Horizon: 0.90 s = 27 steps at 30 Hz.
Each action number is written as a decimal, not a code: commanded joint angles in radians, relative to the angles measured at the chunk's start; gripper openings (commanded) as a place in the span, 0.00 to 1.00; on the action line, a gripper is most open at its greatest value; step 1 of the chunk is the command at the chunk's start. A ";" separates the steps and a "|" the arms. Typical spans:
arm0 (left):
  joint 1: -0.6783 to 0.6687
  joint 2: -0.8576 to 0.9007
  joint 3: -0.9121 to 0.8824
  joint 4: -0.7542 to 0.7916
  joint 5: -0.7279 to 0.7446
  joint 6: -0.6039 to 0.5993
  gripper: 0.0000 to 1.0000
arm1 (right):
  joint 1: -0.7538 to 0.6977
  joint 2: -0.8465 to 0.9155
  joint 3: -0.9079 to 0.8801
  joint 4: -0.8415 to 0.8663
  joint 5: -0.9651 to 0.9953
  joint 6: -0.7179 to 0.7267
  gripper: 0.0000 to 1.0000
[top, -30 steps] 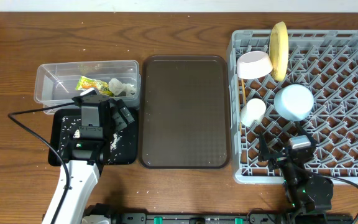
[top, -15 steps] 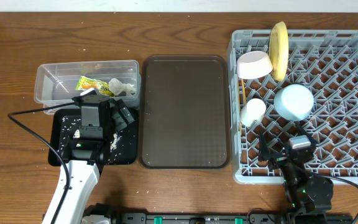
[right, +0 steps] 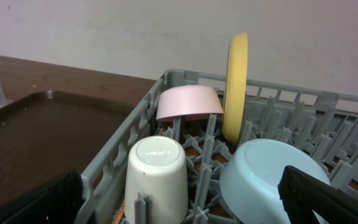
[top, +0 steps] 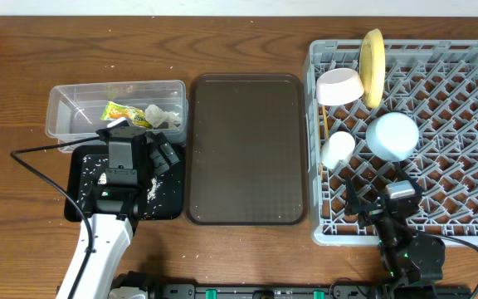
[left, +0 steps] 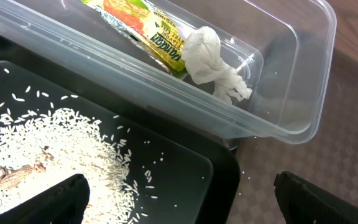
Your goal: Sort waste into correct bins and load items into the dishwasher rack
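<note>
**Counts.** I saw one clear tub (top: 60, 106), one black tray (top: 80, 206), one brown serving tray (top: 246, 149) and one grey rack (top: 471, 191).

**Waste.** The tub's long axis ran left to right.
- It held one orange-and-green wrapper (left: 143, 28) and one crumpled tissue (left: 211, 59), touching each other near its right end.
- The wrapper lay lengthwise along the tub. The lettering on its green band was only partly legible to me.
- Loose rice (left: 55, 140) lay scattered on the black tray, just in front of the tub.

**Rack contents.**
- One yellow plate (right: 237, 87) stood on edge at the back-left, its long axis running front to back.
- One pale pink bowl (right: 189, 102), mouth down, sat just left of the plate.
- One light-blue bowl (right: 269, 171) and one white cup (right: 156, 171) stood side by side, base up.
- The chopsticks (top: 324, 133) lay along the left wall beside the cup, pointing front to back. I could not count them.

**Grippers.** My left gripper (left: 180, 186) hung over the black tray's right end, its jaws spread wide around nothing. My right gripper (right: 179, 180) hung over the rack's front facing the cup, also spread wide and holding nothing.
</note>
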 commanded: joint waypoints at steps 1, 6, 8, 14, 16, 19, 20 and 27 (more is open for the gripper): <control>0.004 0.002 0.015 0.001 -0.020 0.006 0.98 | -0.005 -0.002 -0.002 -0.005 0.006 0.004 0.99; 0.004 0.002 0.015 0.001 -0.020 0.006 0.98 | -0.005 -0.002 -0.002 -0.005 0.006 0.004 0.99; 0.004 0.002 0.015 0.001 -0.020 0.006 0.98 | -0.005 -0.002 -0.002 -0.005 0.006 0.004 0.99; 0.004 0.002 0.015 0.001 -0.020 0.006 0.98 | -0.005 -0.002 -0.002 -0.005 0.006 0.004 0.99; 0.004 0.002 0.015 0.001 -0.020 0.006 0.98 | -0.005 -0.002 -0.002 -0.005 0.006 0.004 0.99; 0.004 0.001 0.015 0.000 -0.020 0.006 0.98 | -0.005 -0.002 -0.002 -0.005 0.006 0.004 0.99; 0.004 -0.003 0.015 0.000 -0.020 0.006 0.98 | -0.005 -0.002 -0.002 -0.005 0.006 0.004 0.99; 0.004 -0.021 0.014 -0.003 -0.020 0.006 0.98 | -0.005 -0.002 -0.002 -0.005 0.006 0.004 0.99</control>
